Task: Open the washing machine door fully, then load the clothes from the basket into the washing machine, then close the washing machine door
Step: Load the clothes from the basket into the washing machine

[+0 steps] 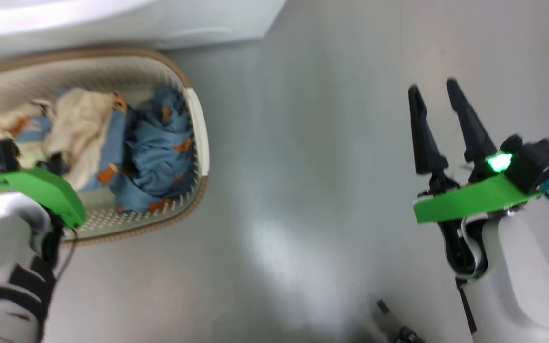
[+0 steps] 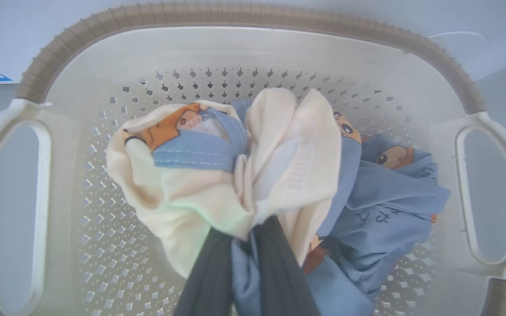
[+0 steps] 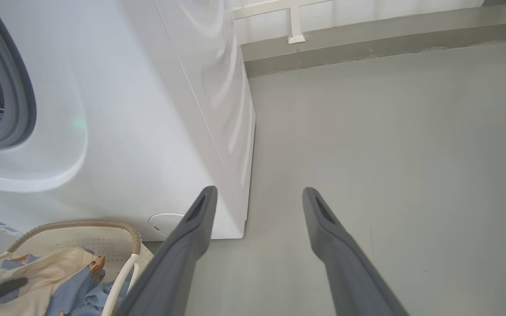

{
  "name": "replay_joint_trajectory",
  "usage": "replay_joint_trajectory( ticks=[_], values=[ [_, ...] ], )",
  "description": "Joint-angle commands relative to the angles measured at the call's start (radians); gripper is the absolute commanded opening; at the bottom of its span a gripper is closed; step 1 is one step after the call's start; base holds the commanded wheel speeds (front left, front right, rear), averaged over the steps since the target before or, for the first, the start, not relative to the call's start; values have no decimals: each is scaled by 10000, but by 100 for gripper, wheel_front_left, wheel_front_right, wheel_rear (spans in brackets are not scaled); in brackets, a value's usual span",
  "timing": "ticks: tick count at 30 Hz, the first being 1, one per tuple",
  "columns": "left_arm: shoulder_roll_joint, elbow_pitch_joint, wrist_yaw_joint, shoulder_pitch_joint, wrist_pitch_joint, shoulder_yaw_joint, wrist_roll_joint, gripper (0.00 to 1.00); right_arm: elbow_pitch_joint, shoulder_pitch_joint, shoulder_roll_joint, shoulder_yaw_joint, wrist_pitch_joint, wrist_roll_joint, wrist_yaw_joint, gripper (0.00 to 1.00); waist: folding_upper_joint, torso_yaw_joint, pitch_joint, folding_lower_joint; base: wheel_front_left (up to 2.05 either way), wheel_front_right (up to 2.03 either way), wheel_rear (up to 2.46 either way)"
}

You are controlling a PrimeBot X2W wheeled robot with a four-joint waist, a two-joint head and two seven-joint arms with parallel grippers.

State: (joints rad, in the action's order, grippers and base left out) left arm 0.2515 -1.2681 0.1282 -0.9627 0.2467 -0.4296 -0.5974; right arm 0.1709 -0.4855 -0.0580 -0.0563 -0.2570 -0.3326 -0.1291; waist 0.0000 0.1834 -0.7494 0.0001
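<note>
The cream basket (image 2: 235, 15) with its brown rim stands on the floor against the white washing machine (image 3: 147, 109). In it lie the clothes: a cream garment (image 2: 279, 166) and a light blue printed one (image 2: 389, 197). My left gripper (image 2: 246, 232) reaches down into the basket and is shut on the clothes, with cream and blue cloth bunched at its tips. In the head view the basket (image 1: 198, 124) sits at the upper left. My right gripper (image 1: 432, 85) hangs open over bare floor, far right of the basket, holding nothing. The washing machine door is out of view.
The machine's grey rubber ring (image 3: 16, 87) and dark drum opening show at the right wrist view's left edge. Grey floor (image 1: 303, 166) stretches to the right of the machine and basket. A low wall ledge (image 3: 367, 39) runs along the far side.
</note>
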Motion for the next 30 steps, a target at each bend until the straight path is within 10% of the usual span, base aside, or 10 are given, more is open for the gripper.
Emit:
replay_joint_trajectory(
  ticks=[1,30],
  values=[
    [277,333,20,611,138,294,-104,0,-72,606,76,-112,-48,165,-16,100,0,-391,1055,-1,0,0,0],
    [-605,6517,24,6063,150,3868,2285,0,467,3177,-983,389,-48,17,-16,100,0,-1316,5706,-1,0,0,0]
  ],
)
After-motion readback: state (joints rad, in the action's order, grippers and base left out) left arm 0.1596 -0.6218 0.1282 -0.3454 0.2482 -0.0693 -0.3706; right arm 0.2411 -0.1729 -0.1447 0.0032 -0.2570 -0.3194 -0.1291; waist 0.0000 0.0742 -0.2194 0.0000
